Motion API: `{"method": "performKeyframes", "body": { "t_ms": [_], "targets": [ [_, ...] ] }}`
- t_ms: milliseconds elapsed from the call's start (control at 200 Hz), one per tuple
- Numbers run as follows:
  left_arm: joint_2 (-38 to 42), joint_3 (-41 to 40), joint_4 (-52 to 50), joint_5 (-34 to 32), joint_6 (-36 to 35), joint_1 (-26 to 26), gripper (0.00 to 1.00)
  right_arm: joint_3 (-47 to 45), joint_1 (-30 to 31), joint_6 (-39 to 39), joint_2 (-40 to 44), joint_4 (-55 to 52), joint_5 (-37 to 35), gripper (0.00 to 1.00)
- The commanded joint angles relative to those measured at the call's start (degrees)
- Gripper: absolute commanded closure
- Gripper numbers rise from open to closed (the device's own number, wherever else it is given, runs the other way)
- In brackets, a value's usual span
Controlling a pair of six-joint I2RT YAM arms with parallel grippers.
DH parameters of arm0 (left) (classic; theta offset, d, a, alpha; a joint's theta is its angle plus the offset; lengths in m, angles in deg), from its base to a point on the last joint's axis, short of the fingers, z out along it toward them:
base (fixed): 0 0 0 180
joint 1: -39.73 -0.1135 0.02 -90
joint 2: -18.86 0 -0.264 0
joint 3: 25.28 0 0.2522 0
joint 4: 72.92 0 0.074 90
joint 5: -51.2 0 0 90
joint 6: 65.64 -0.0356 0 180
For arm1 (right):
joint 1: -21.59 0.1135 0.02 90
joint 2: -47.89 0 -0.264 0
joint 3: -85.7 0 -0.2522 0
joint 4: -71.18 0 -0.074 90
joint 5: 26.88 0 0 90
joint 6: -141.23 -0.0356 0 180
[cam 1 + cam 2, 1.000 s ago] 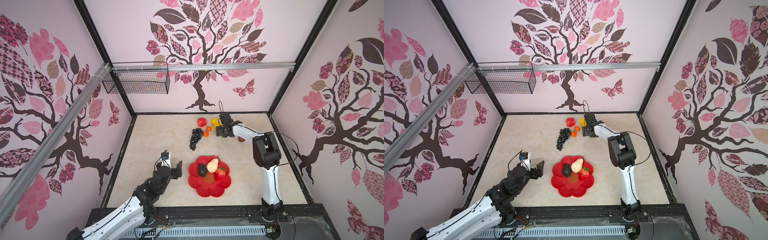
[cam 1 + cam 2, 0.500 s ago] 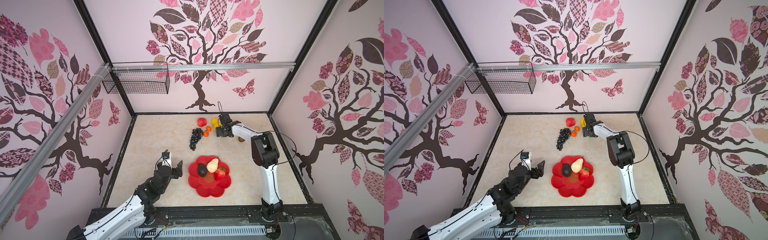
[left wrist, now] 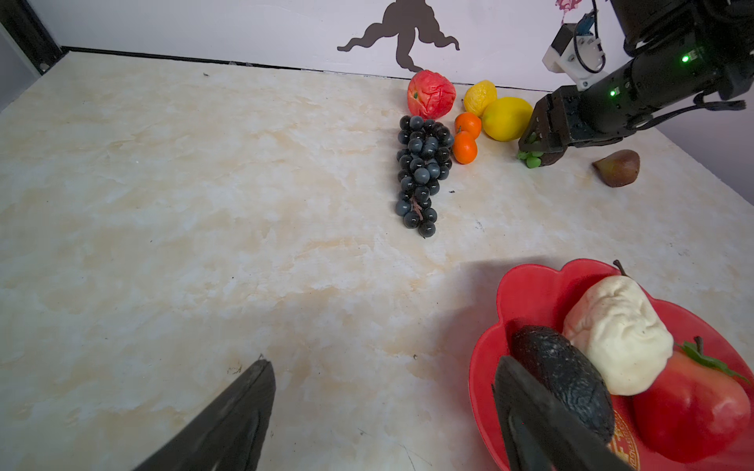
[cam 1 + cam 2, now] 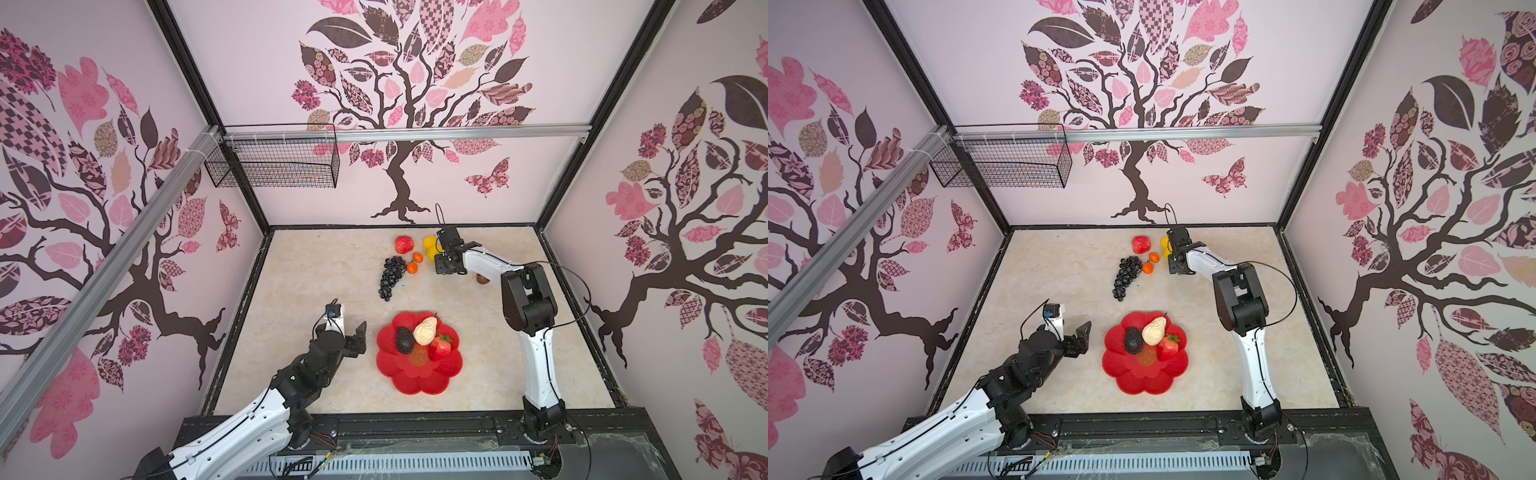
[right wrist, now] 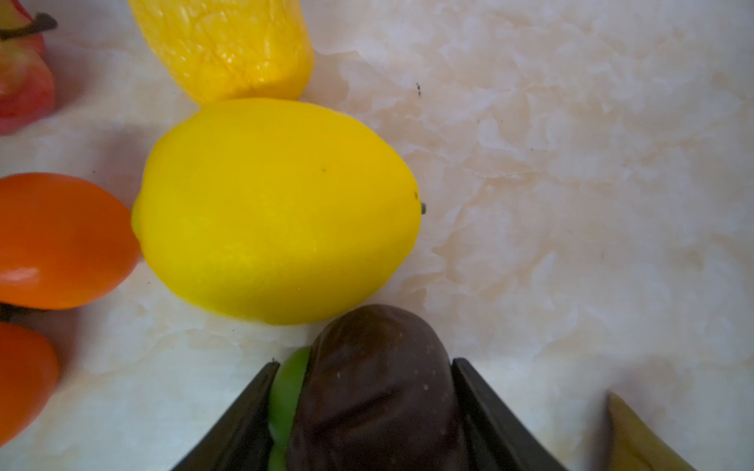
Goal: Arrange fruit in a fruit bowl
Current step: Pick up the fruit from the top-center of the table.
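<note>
The red scalloped fruit bowl (image 4: 419, 386) holds a black avocado (image 4: 404, 339), a cream pear (image 4: 424, 330) and a tomato (image 4: 439, 347). Towards the back lie the grape bunch (image 4: 390, 274), red apple (image 4: 403, 244), two oranges (image 4: 417, 257), two yellow lemons (image 3: 506, 119) and a brown pear (image 3: 618, 167). My right gripper (image 5: 363, 367) is down on the table beside the lemon (image 5: 277, 208). Its jaws press a dark brown fruit (image 5: 379, 379) and a green piece (image 5: 285, 387) between them. My left gripper (image 3: 379, 375) hangs open and empty just left of the bowl (image 3: 485, 367).
A black wire basket (image 4: 274, 164) hangs on the rail at the back left, high above the table. Walls close in the back and both sides. The right arm's elbow (image 4: 528, 299) stands over the table to the right of the bowl.
The right gripper's jaws have narrowed onto the dark brown fruit. The left arm has stayed almost where it was, gripper still open.
</note>
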Motion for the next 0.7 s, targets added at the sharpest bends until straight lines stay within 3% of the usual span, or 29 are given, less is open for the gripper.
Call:
{"method": "performKeyframes", "body": {
  "t_ms": [0,260,445,695],
  "targets": [
    [-0.4,0.0,1.5,0.7,-0.8,-0.2,0.13,-1.4,-0.5,-0.7,1.7,-0.2,0.5,0.35],
    [-2.8,0.5,3.2,4.5,-1.1,-0.2,0.13,-13.1,-0.5,-5.3,14.9,4.2,9.2,0.35],
    [-4.8,1.3,5.6,10.9,-0.2,-0.2,0.14,-24.8,-0.5,-11.5,27.5,9.6,18.9,0.34],
    [-10.2,9.2,6.3,21.4,3.3,-0.1,0.18,-41.1,-0.5,-23.8,44.1,19.6,33.1,0.32]
  ]
}}
